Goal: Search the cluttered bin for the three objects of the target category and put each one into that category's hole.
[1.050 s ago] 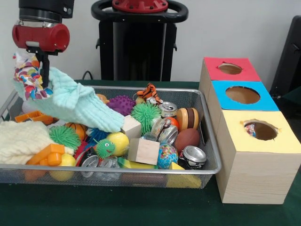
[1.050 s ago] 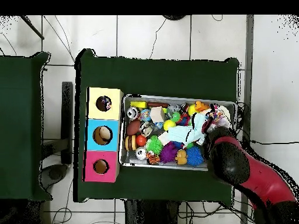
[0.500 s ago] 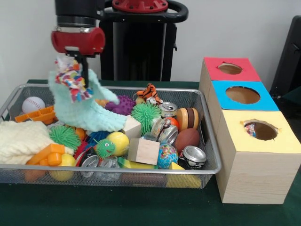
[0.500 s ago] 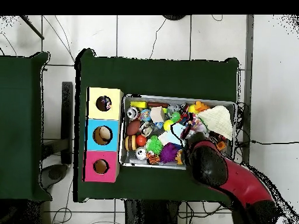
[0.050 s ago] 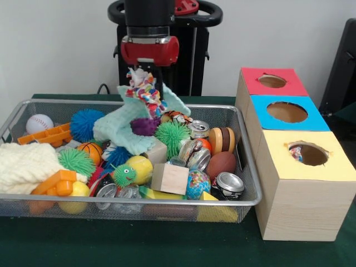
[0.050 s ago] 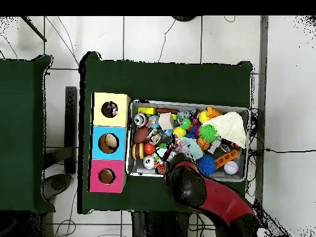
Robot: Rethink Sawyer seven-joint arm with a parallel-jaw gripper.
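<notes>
— What's moved?
— I've swung the tool [image 5: 146,75] toward the boxes, three o'clock. It's pinching the rope toy [image 5: 146,89]; the mint cloth [image 5: 125,125] snagged, trailing into the bin [image 5: 245,167].

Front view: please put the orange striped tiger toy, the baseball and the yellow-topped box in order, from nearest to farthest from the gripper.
Measured from the gripper:
1. Tiger toy, just below it, slightly to the picture's right.
2. Baseball, at the bin's far left corner.
3. Yellow-topped box, outside the bin, at the picture's lower right.
</notes>
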